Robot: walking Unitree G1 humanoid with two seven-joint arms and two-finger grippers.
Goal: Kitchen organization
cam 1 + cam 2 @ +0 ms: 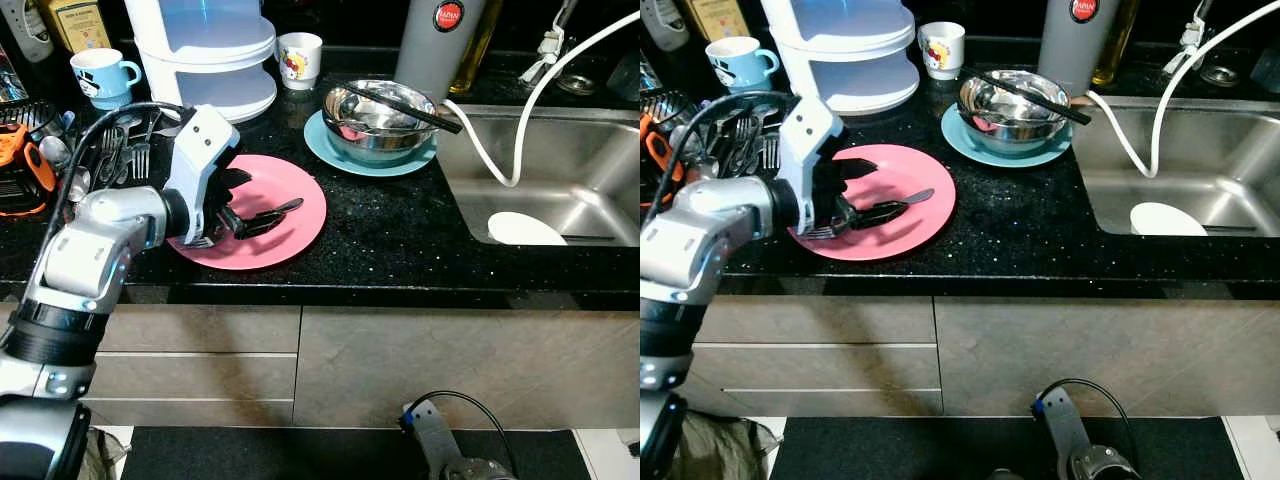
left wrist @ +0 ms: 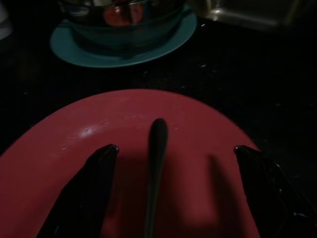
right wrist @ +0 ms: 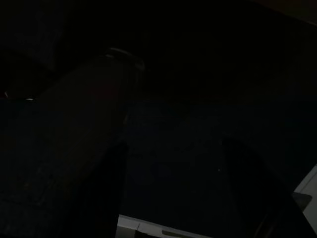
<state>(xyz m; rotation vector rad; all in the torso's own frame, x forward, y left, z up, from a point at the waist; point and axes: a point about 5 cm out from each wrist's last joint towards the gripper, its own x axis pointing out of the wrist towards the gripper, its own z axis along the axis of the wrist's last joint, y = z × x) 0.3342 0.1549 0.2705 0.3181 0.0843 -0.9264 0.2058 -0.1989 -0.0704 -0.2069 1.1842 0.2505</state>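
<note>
The left end effector (image 1: 232, 205) hangs low over the pink plate (image 1: 290, 205) at left centre of the left eye frame, its two black fingers (image 2: 94, 183) spread apart with nothing clamped between them. A fork (image 2: 154, 163) lies on the plate in the gap between the fingers, its dark handle running out toward the plate's right side and its tines at the lower left rim, under the wrist; whether either finger touches it cannot be told. The plate rests on the black speckled table (image 1: 400, 235), near its front edge. Up and to the right of the plate, a steel bowl (image 1: 378, 120) sits on a teal plate (image 1: 325, 148), with black chopsticks (image 1: 405, 106) laid across the bowl's rim. At the left edge of the frame, more forks (image 1: 125, 150) lie in a rack beside an orange tool (image 1: 22, 160). Along the top stand a blue mug (image 1: 100, 75), a white stacked container (image 1: 210, 50), a small white cup (image 1: 299, 58) and a grey flask (image 1: 440, 40). At the right is the sink (image 1: 600, 180), a white hose (image 1: 520, 130) curving down into it. The right end effector (image 3: 173, 188) hangs in the shade at the bottom of the frame, fingers apart, the wrist view almost black.
</note>
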